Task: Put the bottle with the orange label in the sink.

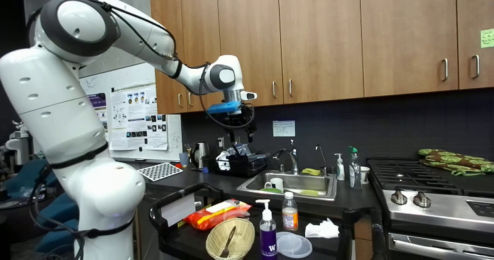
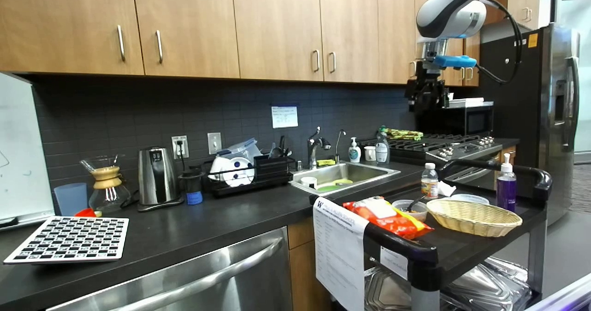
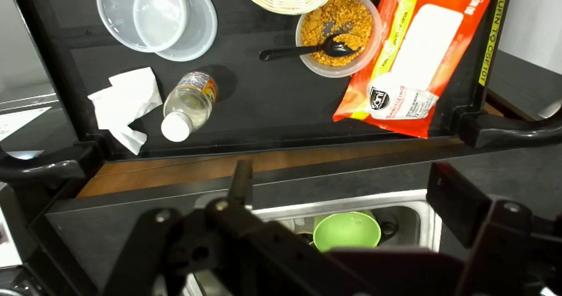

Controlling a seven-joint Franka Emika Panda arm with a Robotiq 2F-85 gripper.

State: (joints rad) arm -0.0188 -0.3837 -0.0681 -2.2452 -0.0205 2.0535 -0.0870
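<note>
in midair, end effector [image 1: 241, 138] spread wide, well apart from orange-label bottle [image 1: 290, 213]

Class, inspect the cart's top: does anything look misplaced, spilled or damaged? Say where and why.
The crumpled white paper on the cart, beside the bottle with the orange label, looks out of place, perhaps discarded litter. No spill or damage shows.

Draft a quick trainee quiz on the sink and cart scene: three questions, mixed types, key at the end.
1. True or false: the bottle with the orange label stands upright on the black cart.
2. Which is in the sink? A) wicker basket B) white mug C) red packet
3. Short answer: is the gripper open or shut, and holding what, if anything?
Key: 1 true; 2 B; 3 open, holding nothing.
</note>
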